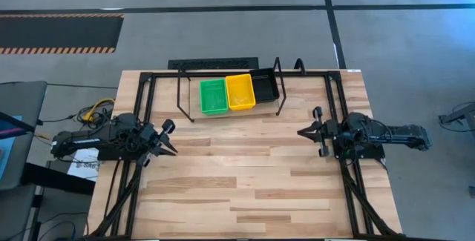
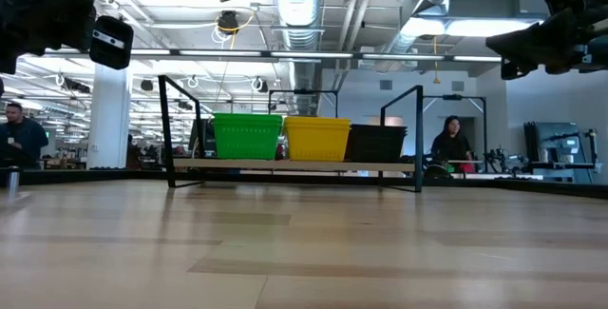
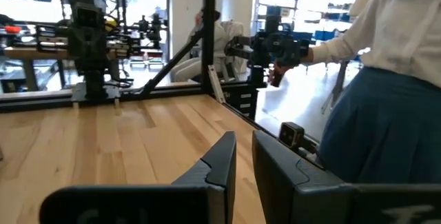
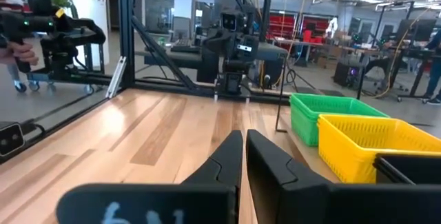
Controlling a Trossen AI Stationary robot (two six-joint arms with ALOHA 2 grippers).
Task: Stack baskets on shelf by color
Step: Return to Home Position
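Note:
The shelf [image 2: 285, 165] stands at the table's far middle on its black wire frame. Three baskets rest side by side on its board: green [image 1: 214, 97] on the left, yellow [image 1: 240, 92] in the middle, black [image 1: 265, 87] on the right. The right wrist view shows the same green [image 4: 331, 114], yellow [image 4: 372, 145] and black [image 4: 410, 169] baskets. My left gripper [image 1: 171, 149] hovers at the table's left side, pointing level toward the right, shut on nothing. My right gripper [image 1: 302, 132] hovers at the right side, pointing level toward the left, shut and empty.
Black frame rails [image 1: 141, 122] run along the table's left and right sides behind both arms. A dark flat strip [image 1: 215, 64] lies beyond the shelf at the far edge. Bare wooden tabletop [image 1: 237, 174] spreads between the arms. A person [image 3: 386, 79] stands past the table's near edge.

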